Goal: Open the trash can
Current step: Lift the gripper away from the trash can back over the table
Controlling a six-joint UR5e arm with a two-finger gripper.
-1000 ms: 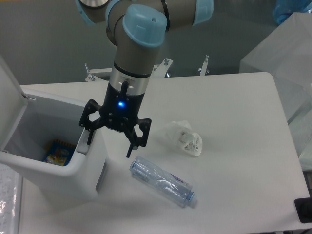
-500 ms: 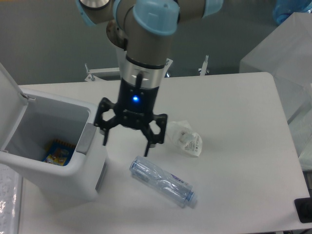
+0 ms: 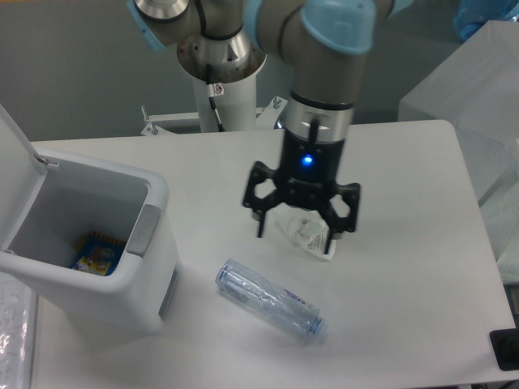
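The white trash can (image 3: pixel 154 279) stands at the table's left with its lid (image 3: pixel 15 174) swung up and back. Its grey push-button (image 3: pixel 139 231) shows on the right rim. A colourful packet (image 3: pixel 96 253) lies inside at the bottom. My gripper (image 3: pixel 298 241) is open and empty, well to the right of the can, hanging high over a crumpled white wrapper (image 3: pixel 309 232).
A clear plastic bottle (image 3: pixel 269 301) lies on its side in front of the gripper. The white table (image 3: pixel 405 243) ends at the right near translucent covers (image 3: pixel 470 89). A dark object (image 3: pixel 506 348) sits at the bottom right corner.
My gripper has moved right, away from the trash can's button edge, to above the crumpled wrapper. The can's lid stays up. The fingers stay open.
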